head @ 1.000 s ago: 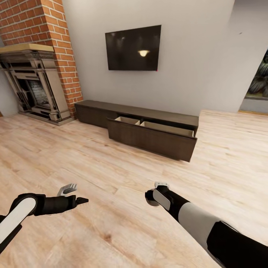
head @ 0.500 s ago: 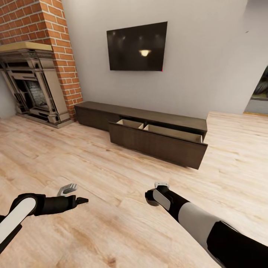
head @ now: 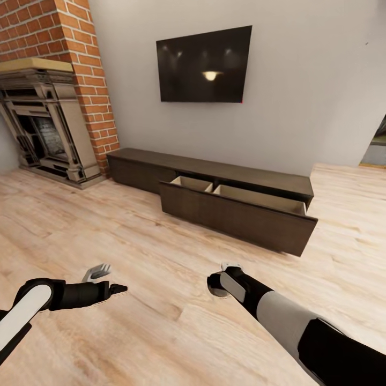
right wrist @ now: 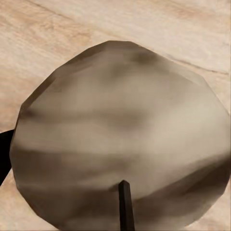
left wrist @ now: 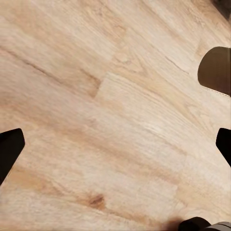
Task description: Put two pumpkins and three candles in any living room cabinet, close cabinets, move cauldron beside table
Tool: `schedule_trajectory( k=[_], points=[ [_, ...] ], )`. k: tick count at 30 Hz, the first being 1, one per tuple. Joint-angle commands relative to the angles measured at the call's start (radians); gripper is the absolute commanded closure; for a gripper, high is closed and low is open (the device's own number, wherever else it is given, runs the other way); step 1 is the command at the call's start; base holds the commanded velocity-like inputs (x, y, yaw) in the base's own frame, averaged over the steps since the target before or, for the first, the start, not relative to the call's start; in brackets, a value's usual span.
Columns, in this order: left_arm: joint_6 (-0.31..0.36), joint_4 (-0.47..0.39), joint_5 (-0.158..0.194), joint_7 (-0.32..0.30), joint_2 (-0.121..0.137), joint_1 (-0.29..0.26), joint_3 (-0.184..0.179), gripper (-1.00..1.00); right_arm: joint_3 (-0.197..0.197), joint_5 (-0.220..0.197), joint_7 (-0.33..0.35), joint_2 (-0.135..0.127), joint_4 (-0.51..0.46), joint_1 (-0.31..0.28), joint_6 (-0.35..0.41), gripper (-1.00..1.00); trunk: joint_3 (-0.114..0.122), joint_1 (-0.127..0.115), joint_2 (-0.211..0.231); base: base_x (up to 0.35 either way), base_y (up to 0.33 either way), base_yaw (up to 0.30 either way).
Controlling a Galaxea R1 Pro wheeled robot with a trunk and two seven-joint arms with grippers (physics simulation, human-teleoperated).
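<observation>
Nearest, the right end effector (head: 219, 284) is clamped on a candle (right wrist: 120, 159), its beige-grey flat top and wick close before the right wrist camera, while the left end effector (head: 110, 279) hangs spread apart over bare plank floor (head: 161, 332). Beyond, the cabinet (head: 236, 214) with its drawer pulled open has drawn closer and slid rightward over the past second. That is the camera advancing with the base, so I judge the candle is being carried to that drawer.

We see a candle (right wrist: 120, 144) so close before our right end effector (head: 219, 285) that its fingertips are hidden. Beyond both end effectors, the cabinet (head: 236, 214) front hides its open compartments' contents.
</observation>
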Motion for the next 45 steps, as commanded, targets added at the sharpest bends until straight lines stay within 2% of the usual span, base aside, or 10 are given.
schedule_trajectory(
  k=[1,6,25,45],
  points=[
    [0.0,-0.001,0.01,0.01,0.001,-0.001,-0.001,-1.0,0.007,-0.004,0.017,-0.001,-0.018,-0.001,0.008,1.0,-0.001,0.0,0.0,0.331,0.129,0.0],
    [0.0,-0.001,0.01,0.011,0.001,-0.001,-0.003,-1.0,0.0,-0.006,0.046,-0.009,-0.074,-0.001,0.024,1.0,-0.001,0.0,0.0,0.331,0.128,-0.12],
    [0.0,-0.001,0.01,0.008,0.001,-0.001,-0.003,-1.0,-0.001,-0.01,0.043,-0.004,-0.08,0.0,0.028,1.0,-0.001,0.0,0.0,0.283,0.169,-0.289],
    [0.0,-0.001,0.009,0.008,0.001,-0.001,-0.002,-1.0,-0.001,-0.01,0.042,-0.002,-0.079,-0.001,0.028,1.0,-0.001,0.0,0.0,0.057,0.228,-0.294]
  ],
)
